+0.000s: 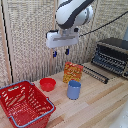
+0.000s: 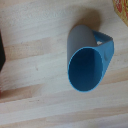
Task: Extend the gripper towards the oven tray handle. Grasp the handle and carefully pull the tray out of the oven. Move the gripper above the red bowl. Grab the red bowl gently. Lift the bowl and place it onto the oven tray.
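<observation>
In the exterior view my gripper (image 1: 60, 52) hangs high above the table, open, with nothing between its blue-tipped fingers. The red bowl (image 1: 48, 83) sits on the wooden table below it, slightly toward the exterior view's left. The oven (image 1: 116, 49) stands at the exterior view's right. Its dark wire tray (image 1: 107, 61) shows at the mouth, above a dark flat strip (image 1: 95, 73) that reaches onto the table. The wrist view shows neither the bowl nor my fingers, but a blue cup (image 2: 89, 62) directly beneath the camera and a corner of the orange packet.
The blue cup (image 1: 74, 89) stands upright beside the bowl, with an orange packet (image 1: 73, 72) behind it. A big red mesh basket (image 1: 25, 104) fills the front of the exterior view's left. A woven screen backs the table.
</observation>
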You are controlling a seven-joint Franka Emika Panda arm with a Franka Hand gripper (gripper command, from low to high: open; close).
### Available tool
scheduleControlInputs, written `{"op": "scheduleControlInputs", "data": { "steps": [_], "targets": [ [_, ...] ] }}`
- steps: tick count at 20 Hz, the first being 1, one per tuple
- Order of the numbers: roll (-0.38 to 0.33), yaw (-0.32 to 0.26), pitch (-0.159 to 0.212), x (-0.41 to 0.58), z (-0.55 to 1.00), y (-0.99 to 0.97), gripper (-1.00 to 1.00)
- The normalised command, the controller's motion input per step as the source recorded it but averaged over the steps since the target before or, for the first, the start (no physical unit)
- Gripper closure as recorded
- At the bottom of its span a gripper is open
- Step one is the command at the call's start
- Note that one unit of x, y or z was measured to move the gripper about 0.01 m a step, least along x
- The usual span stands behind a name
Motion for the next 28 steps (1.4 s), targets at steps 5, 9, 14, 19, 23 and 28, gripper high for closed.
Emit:
{"op": "scheduleControlInputs", "data": {
  "steps": [5,9,14,19,23,28],
  "targets": [
    [-0.274,0.089,0.01,-0.055,0.01,-0.1,-1.0],
    [-0.319,0.127,0.0,-0.084,0.03,-0.25,-1.0],
    [-0.322,0.141,0.0,-0.113,0.0,-0.27,-1.0],
    [-0.292,0.137,0.0,-0.002,-0.03,-0.36,-1.0],
    [-0.301,0.126,0.0,-0.005,-0.02,-0.38,-1.0],
    [-0.313,0.115,0.0,-0.027,-0.01,-0.4,-1.0]
  ]
}}
